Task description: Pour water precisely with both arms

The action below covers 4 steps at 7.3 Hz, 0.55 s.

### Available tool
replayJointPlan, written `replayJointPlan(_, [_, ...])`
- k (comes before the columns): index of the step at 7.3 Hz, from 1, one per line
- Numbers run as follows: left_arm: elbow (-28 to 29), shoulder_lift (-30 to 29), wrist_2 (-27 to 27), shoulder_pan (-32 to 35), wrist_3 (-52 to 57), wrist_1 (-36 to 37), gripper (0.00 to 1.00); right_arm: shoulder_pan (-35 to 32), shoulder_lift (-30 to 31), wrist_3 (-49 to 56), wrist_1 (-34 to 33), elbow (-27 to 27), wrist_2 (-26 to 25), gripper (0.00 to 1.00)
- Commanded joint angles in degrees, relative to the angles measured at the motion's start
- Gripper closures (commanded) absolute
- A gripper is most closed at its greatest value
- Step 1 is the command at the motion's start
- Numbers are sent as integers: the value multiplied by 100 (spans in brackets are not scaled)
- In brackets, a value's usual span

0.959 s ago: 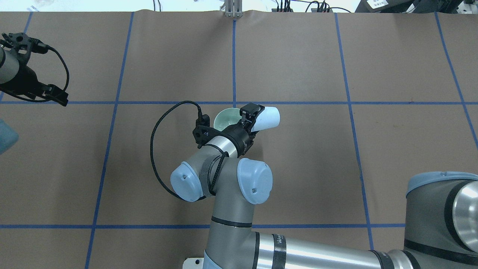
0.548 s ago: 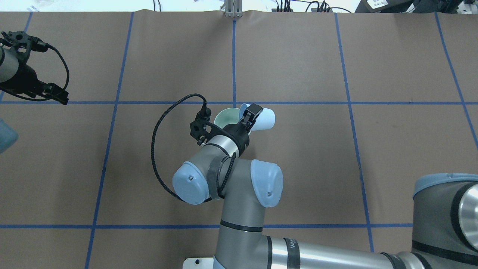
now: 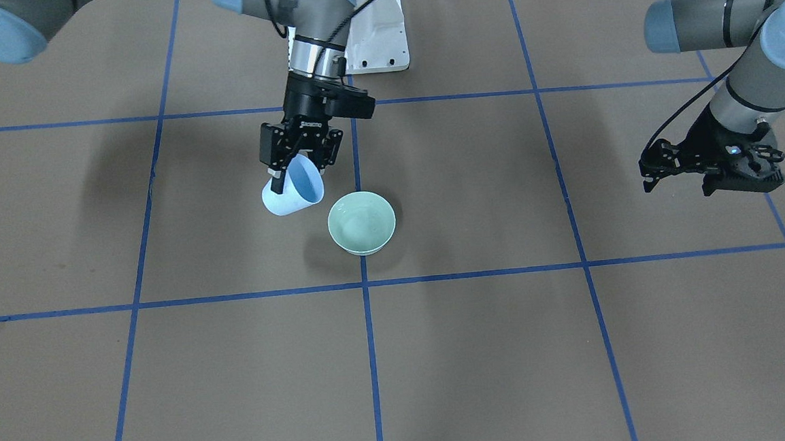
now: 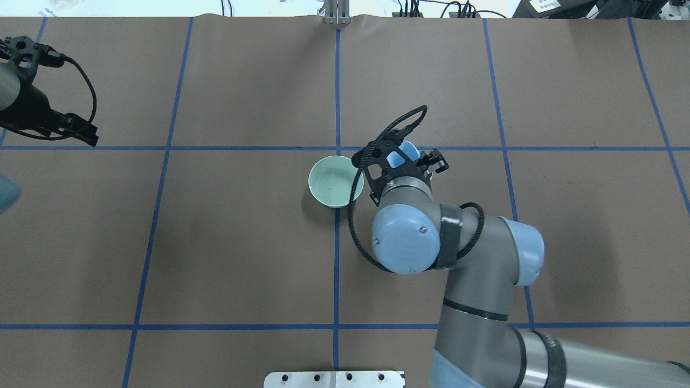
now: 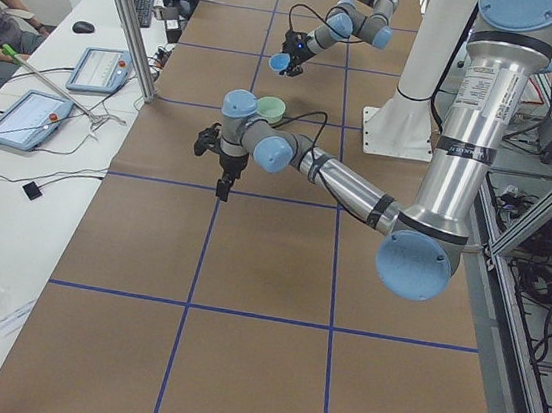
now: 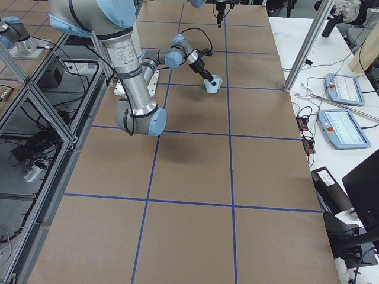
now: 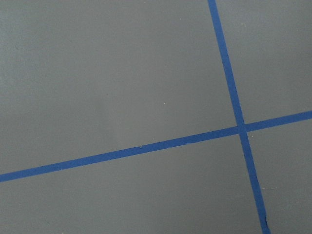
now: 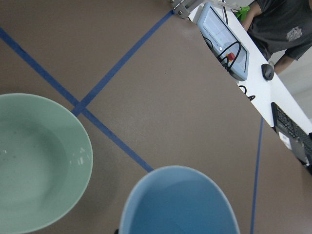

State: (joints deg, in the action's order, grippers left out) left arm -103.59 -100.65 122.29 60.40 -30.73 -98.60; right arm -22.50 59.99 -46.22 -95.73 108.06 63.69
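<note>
Blue is the cup (image 3: 293, 194), and the right gripper (image 3: 294, 170) has its two fingers wide apart around the cup's sides. We see the cup tipped over a bit, not standing straight, with its bottom pointing away from the green bowl (image 3: 361, 222). Cup and bowl sit just beside each other with a thin gap between them. From over the robot's shoulders, the cup is on the right of the bowl and mostly hidden under the right arm (image 4: 474, 258).

We look for the water (image 8: 29, 170) in the right wrist view. Small white glints show inside the green bowl. We cannot tell if any is in the cup.

The bowl rests on the brown paper table (image 3: 509, 350), right on a blue tape line (image 3: 371, 358).

The left gripper (image 3: 737, 175) hangs over the table far off to the left, well apart from cup and bowl. It holds nothing we can see. Its fingers are apart.
</note>
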Motion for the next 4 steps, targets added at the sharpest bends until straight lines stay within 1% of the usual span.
replayJointPlan(1, [-152,27,14,24,-21,7,0,-963,1132,-124,841,537,1150,79])
replayJointPlan(2, [-153,28,14,24,-30,7,0,-1254,1938,-124,1916,592,1529,79])
replayJointPlan(3, [-153,28,14,24,-21,7,0,-1562,2782,-115,3214,558,1950,80])
replayJointPlan(4, [-153,28,14,24,-30,7,0,-1982,3617,-107,4219,453,2668,81])
